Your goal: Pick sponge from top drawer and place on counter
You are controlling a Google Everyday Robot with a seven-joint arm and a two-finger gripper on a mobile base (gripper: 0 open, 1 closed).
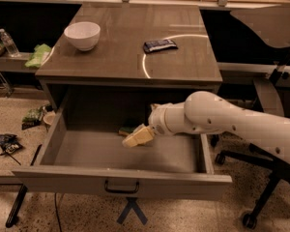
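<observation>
The top drawer [121, 179] stands pulled open below the counter [125, 52]. The sponge [127, 128], dark green over yellow, lies on the drawer floor near the back, partly hidden. My gripper [138, 136], pale cream at the end of the white arm [217, 122], reaches down into the drawer from the right. It sits right at the sponge's front right edge. I cannot tell whether it touches the sponge.
A white bowl [82, 35] and a dark blue snack packet [160, 45] lie on the counter. A light green cloth [38, 55] and a bottle [8, 42] sit on a shelf to the left. Litter lies on the floor at left; office chair legs [261, 202] stand at right.
</observation>
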